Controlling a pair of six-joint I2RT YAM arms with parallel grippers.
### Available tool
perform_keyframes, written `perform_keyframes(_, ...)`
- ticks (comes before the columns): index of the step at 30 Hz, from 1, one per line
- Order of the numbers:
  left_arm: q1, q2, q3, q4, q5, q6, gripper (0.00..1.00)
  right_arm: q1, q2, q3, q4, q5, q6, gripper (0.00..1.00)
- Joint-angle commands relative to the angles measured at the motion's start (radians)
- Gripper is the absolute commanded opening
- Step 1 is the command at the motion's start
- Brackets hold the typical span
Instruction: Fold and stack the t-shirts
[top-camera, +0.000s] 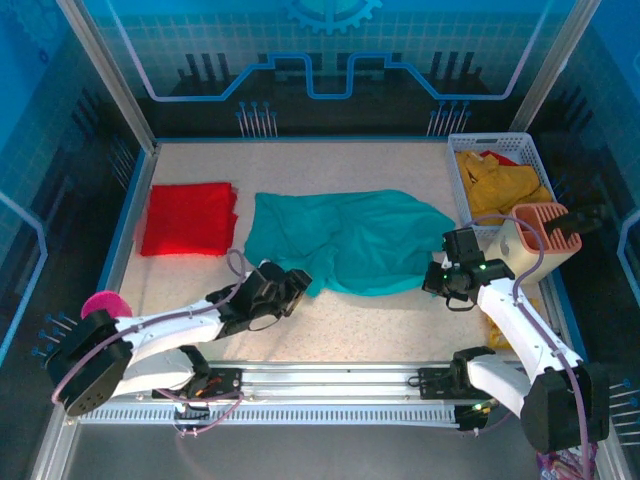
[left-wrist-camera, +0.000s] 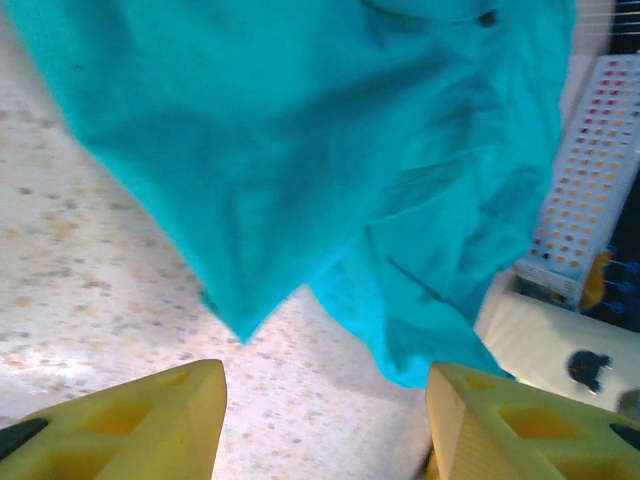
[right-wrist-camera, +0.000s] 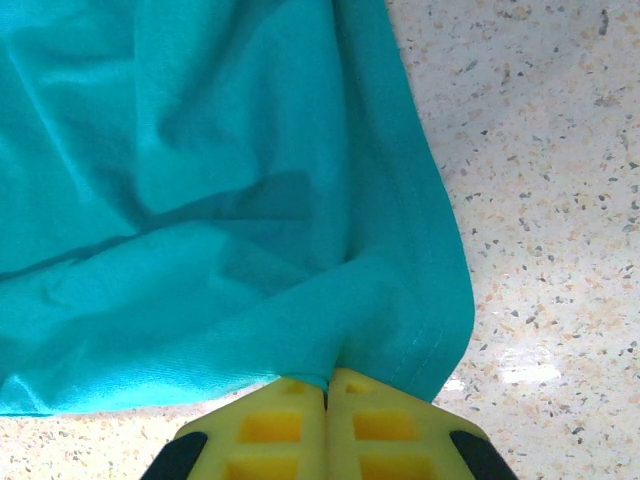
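The step in hand was judged to be the spreading of the teal t-shirt (top-camera: 345, 240) before its first fold. The garment was seen lying rumpled across the middle of the counter (top-camera: 380, 320), with neither sleeves nor hem laid square.

The right jaws were seen pressed together on a pinch of the shirt's cloth at its right-hand side, towards the right edge of the counter; in the right wrist view the fabric was gathered into the seam between the two yellow fingers (right-wrist-camera: 270, 430). The left jaws were seen standing apart with nothing between them, just short of the shirt's near left corner, which in the left wrist view hung as a point above bare counter.

A red t-shirt (top-camera: 188, 218) was seen already folded near the far left corner. Mustard-yellow t-shirts (top-camera: 500, 185) were seen heaped in a white basket (top-camera: 490, 140) at the far right corner, so most of the task was judged to be left.

For the next move, the near left corner would have to be brought between the left jaws and clamped. The cloth could then be drawn taut between both grips and laid flat.
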Motion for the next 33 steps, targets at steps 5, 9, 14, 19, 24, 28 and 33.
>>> perform_keyframes(5,-0.009,0.166,-0.005,0.195,0.036,-0.065,0.53,0.000,-0.004,-0.009,0.002,-0.005,0.013,0.00)
perform_keyframes(9,-0.009,0.227,0.025,0.230,0.028,-0.062,0.51,0.000,-0.010,-0.009,0.000,-0.005,0.015,0.00)
perform_keyframes(14,-0.010,0.284,0.056,0.245,0.009,-0.051,0.42,0.001,-0.015,-0.004,-0.011,0.006,0.009,0.00)
perform_keyframes(19,-0.002,0.252,0.087,0.155,-0.006,-0.003,0.16,0.000,-0.020,-0.002,-0.024,0.010,0.013,0.01)
perform_keyframes(24,0.003,-0.006,0.153,-0.279,-0.008,0.095,0.00,0.002,-0.018,0.007,-0.054,-0.004,0.024,0.01)
perform_keyframes(28,0.048,-0.282,0.142,-0.565,0.030,0.106,0.00,0.004,-0.015,0.027,-0.096,-0.012,0.032,0.01)
perform_keyframes(33,0.118,-0.591,0.138,-0.899,0.070,0.085,0.00,0.023,0.016,0.064,-0.182,-0.037,0.055,0.03)
